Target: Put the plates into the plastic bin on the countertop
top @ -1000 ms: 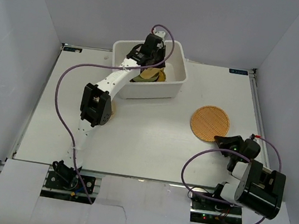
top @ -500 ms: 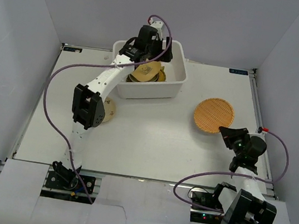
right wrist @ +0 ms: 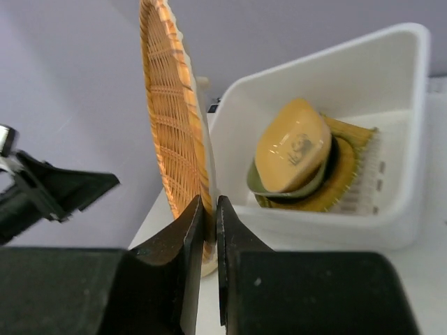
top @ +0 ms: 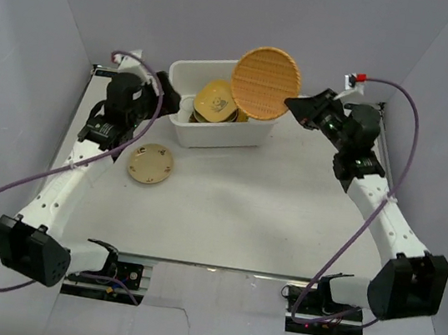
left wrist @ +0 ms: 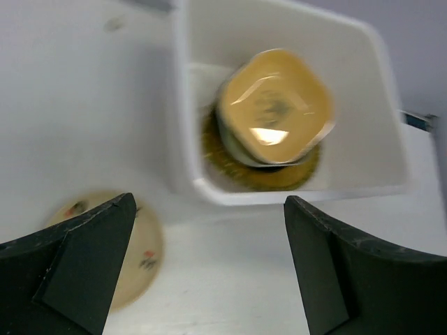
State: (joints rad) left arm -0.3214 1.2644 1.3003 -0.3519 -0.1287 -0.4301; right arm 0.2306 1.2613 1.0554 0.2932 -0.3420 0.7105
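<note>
Two arms reach toward the far side of the bench (top: 243, 208) in the overhead view. The right pincer (top: 291, 104) is pinching the rim of the orange woven plate (top: 265, 82), which is lifted off the bench and stands nearly on edge above the right end of the plastic bin (top: 222, 136). The bin sits at the back of the bench and holds a stack of plates topped by a tan squarish dish (top: 215, 100). The left pincer (top: 168, 92) hovers just beside the bin's left end, holding nothing. A beige round plate (top: 150, 162) lies flat on the bench, near the bin's front left corner but apart from it.

From the left wrist, the two dark fingers (left wrist: 77, 269) are spread wide with nothing between them. Beyond them the bin shows the tan dish on top of the stack, with a woven bamboo tray (left wrist: 227, 164) at the bottom. The beige plate is partly hidden behind the left finger.

From the right wrist, the fingers (right wrist: 192, 241) are pressed together on the lower edge of the orange plate, which rises upright in front of the camera, to the left of the bin. A pale green dish (right wrist: 269, 188) peeks out under the tan one.
</note>
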